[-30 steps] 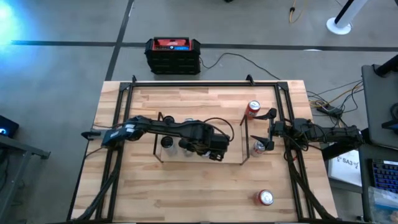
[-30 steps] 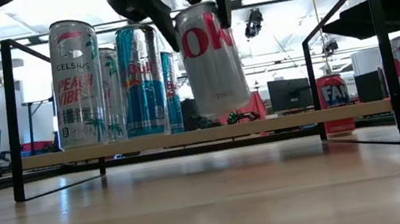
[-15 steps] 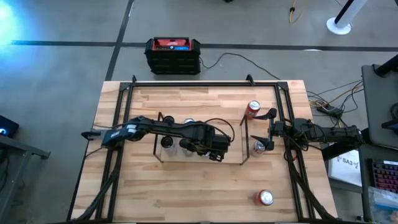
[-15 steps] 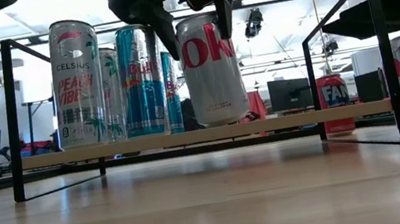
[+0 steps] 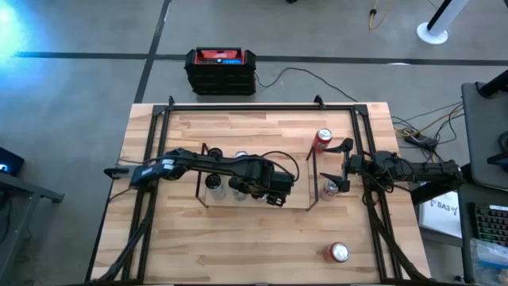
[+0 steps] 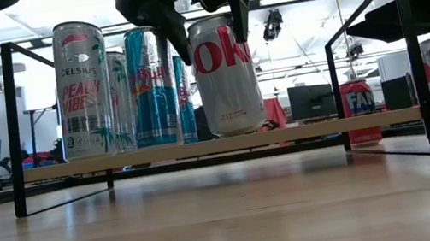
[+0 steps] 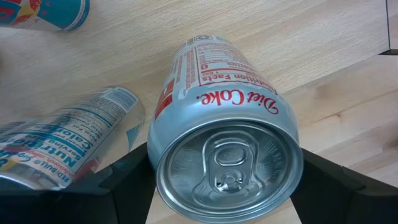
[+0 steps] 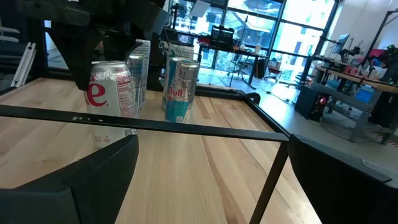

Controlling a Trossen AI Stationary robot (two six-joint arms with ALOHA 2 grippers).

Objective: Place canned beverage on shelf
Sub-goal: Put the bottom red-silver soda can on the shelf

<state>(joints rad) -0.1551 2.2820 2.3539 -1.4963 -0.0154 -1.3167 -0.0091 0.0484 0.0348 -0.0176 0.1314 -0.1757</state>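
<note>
"Diet Coke" on the held can (image 7: 227, 134), "CELSIUS PEACH VIBE" on another can (image 6: 83, 89)

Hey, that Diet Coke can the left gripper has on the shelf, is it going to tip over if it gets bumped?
Probably, somewhat: the Diet Coke can is tall and narrow. Its smooth metal wall looks slippery. The left gripper holds it near the top, and its tab looks unopened, so it is likely full and steadier on the shelf.
</note>
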